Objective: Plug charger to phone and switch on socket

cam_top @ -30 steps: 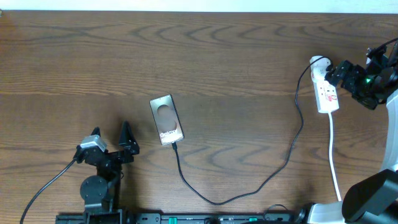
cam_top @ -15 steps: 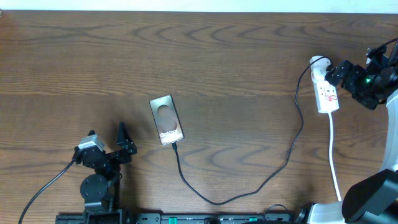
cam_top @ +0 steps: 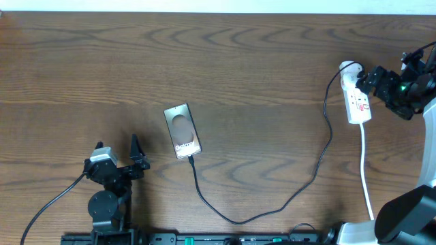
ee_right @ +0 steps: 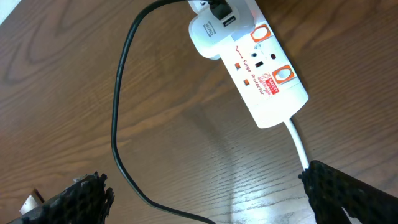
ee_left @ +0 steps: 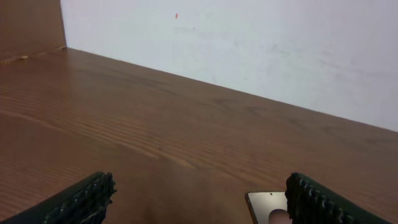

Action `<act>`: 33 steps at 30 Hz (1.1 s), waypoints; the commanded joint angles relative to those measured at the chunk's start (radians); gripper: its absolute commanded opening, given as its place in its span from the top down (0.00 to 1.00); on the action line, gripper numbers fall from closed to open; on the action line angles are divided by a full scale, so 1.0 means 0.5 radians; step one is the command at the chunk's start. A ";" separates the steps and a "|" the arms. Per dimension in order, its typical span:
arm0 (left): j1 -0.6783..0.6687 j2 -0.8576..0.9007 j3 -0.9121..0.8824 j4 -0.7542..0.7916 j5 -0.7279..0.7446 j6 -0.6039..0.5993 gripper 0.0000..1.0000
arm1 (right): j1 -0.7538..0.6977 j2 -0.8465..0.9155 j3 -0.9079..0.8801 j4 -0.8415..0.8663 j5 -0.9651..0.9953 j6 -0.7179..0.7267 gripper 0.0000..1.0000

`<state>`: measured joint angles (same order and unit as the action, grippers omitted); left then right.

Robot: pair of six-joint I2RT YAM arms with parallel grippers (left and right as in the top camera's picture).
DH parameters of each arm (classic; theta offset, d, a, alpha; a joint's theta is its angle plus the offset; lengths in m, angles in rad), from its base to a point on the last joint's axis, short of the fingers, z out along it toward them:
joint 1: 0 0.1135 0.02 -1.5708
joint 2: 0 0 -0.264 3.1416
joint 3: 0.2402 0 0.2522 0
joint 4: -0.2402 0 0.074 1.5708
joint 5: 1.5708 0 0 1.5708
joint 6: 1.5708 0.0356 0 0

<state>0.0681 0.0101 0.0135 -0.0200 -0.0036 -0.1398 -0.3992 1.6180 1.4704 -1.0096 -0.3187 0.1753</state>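
Observation:
The phone [cam_top: 182, 131] lies flat left of centre; its corner shows in the left wrist view [ee_left: 266, 203]. The black charger cable [cam_top: 238, 220] runs from the phone's near end, loops along the front and rises to the white power strip [cam_top: 358, 102] at the right. Its plug tip touches the phone's near edge. My left gripper [cam_top: 118, 151] is open and empty, left of and nearer than the phone [ee_left: 199, 208]. My right gripper [cam_top: 366, 79] is open and empty, hovering by the strip's far end. The right wrist view shows the gripper [ee_right: 211, 208], the strip [ee_right: 264, 71] and the cable [ee_right: 117, 124].
The strip's white cord [cam_top: 366, 177] runs to the front right edge and shows in the right wrist view [ee_right: 297, 144]. A white wall [ee_left: 249, 43] stands behind the table. The right arm's base [cam_top: 402, 218] sits at the front right corner.
My left gripper has turned a little, almost on the spot. The right arm, phone, cable and strip have not moved.

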 commanded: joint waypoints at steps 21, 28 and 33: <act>-0.010 -0.018 -0.019 -0.069 0.449 0.377 0.10 | 0.016 -0.024 0.014 -0.002 -0.011 0.007 0.01; -0.017 -0.018 -0.019 -0.064 0.493 0.451 0.09 | 0.016 -0.024 0.014 -0.002 -0.011 0.007 0.01; -0.017 -0.018 -0.019 -0.065 0.462 0.450 0.10 | 0.016 -0.024 0.014 -0.002 -0.011 0.007 0.01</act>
<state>0.0635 0.0101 0.0158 -0.0113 0.1825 0.0650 -0.3992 1.6180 1.4704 -1.0092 -0.3187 0.1753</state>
